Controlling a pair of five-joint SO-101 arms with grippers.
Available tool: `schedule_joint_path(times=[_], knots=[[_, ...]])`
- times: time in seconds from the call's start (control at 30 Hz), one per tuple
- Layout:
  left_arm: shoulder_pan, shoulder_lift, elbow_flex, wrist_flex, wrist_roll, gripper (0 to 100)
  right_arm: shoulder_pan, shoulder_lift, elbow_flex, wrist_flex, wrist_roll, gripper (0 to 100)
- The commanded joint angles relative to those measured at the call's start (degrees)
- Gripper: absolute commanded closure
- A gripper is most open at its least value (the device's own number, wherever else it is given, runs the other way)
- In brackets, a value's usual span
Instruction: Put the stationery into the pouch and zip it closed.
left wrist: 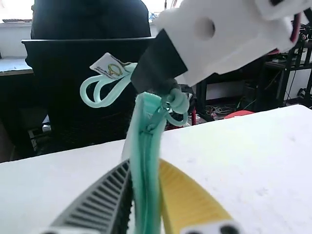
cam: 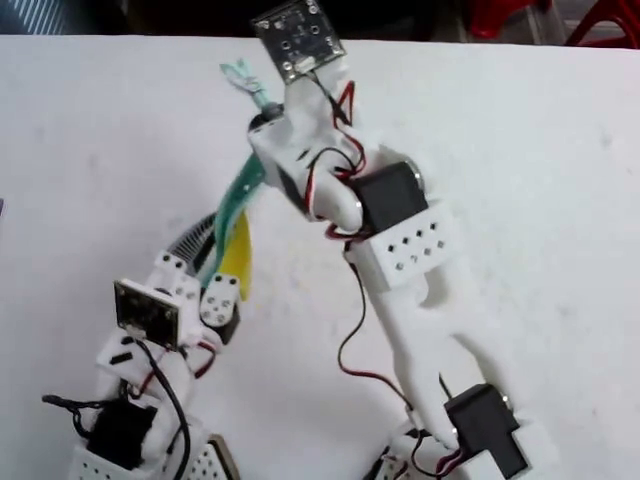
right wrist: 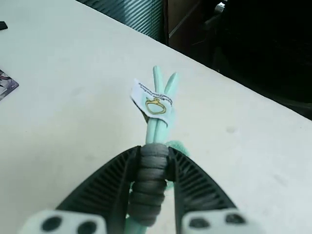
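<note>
Tightly, left claw (left wrist: pixel 145 168), right claw (right wrist: pixel 153 152), clamping pouch (left wrist: pixel 146 131)

— What carries everything here?
— A white table (cam: pixel 540 150) with a matte, faintly grainy top.
— And what lies on it?
— A small printed card (right wrist: pixel 6 86) lies flat, well apart from the pouch (cam: pixel 236 195). Farther along there is a small dark thing (right wrist: pixel 2 25), too cut off to name.
— Does the pouch rest on the top?
— It stands on edge over the table, mint green. I cannot tell whether it touches.
</note>
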Motion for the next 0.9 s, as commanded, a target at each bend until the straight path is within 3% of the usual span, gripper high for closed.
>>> schedule_joint_path(times=[0.0,0.4,0.87], knots=[[-0.04,-0.31,-0.18,-2.11,-1.32,98,-1.10,-0.57,-0.53,-1.63,-0.62,98.1],[0.40,-0.31,-0.53,1.49,-1.49,98,8.13,0.57,0.00,-16.22,-0.53,98.1],[0.04,-0.31,-2.29,4.48,-1.58,98,16.57,13.05,-0.44,-23.78,-0.44,98.1]])
